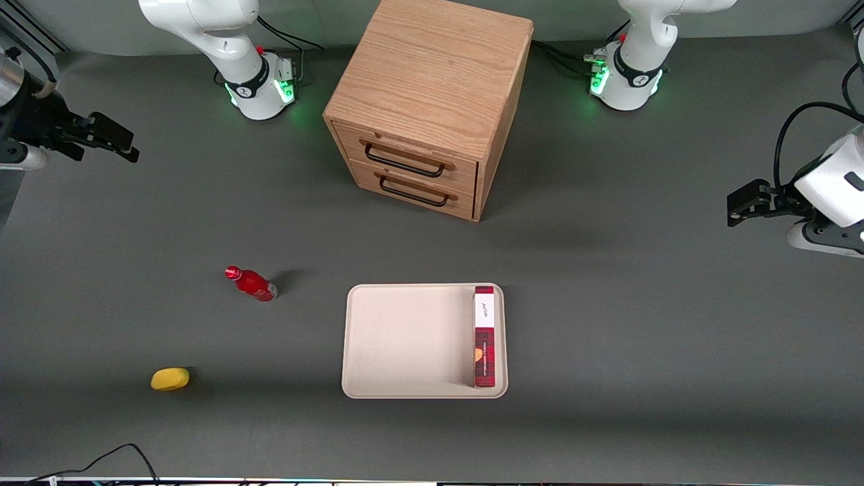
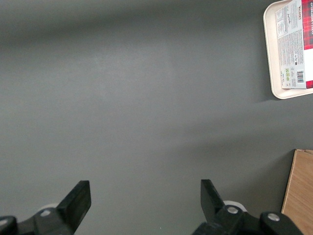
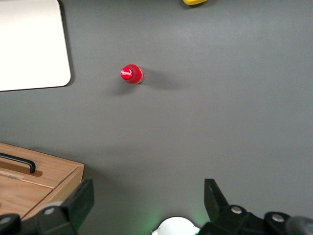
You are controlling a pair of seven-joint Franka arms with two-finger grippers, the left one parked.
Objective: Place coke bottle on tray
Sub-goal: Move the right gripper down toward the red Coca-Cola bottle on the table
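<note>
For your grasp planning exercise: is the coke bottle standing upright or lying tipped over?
Upright. The coke bottle shows only its round cap from above and stands on the table, apart from the tray. The open gripper hangs away.

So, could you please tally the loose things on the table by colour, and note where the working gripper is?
Red: 2, the coke bottle and the plaid box
Yellow: 1, the oval object
Beige: 1, the tray
Wood: 1, the cabinet
Total: 5
The gripper hangs open, away from the bottle.
</note>
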